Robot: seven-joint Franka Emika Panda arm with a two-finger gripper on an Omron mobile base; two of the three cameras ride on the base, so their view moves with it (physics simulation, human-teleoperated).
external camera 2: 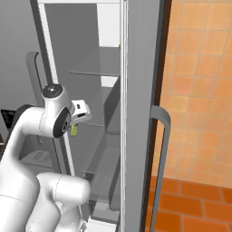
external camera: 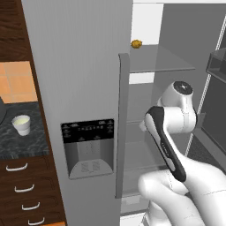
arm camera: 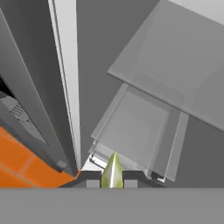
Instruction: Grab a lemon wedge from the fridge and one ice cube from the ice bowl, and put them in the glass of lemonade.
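My gripper [arm camera: 112, 178] is shut on the lemon wedge [arm camera: 112, 170], a small yellow-green slice that stands up between the two dark fingertips. From the right base view, the wedge [external camera 2: 74, 130] hangs under the hand [external camera 2: 79, 111], just in front of the open fridge [external camera 2: 104, 90] and its glass shelves. The fridge [external camera: 79, 66] has its left door closed, with the black dispenser panel. The glass of lemonade [external camera: 21, 124] stands on the dark counter left of the fridge. The ice bowl and ice cube are out of view.
A small brownish-yellow lump [external camera: 136, 43] lies on the top glass shelf [external camera: 163, 59]. The open right door [external camera 2: 140, 113] with its long handle [external camera 2: 159, 149] stands close beside the arm. Wooden drawers [external camera: 24, 190] sit under the counter. The floor is orange tile [external camera 2: 195, 199].
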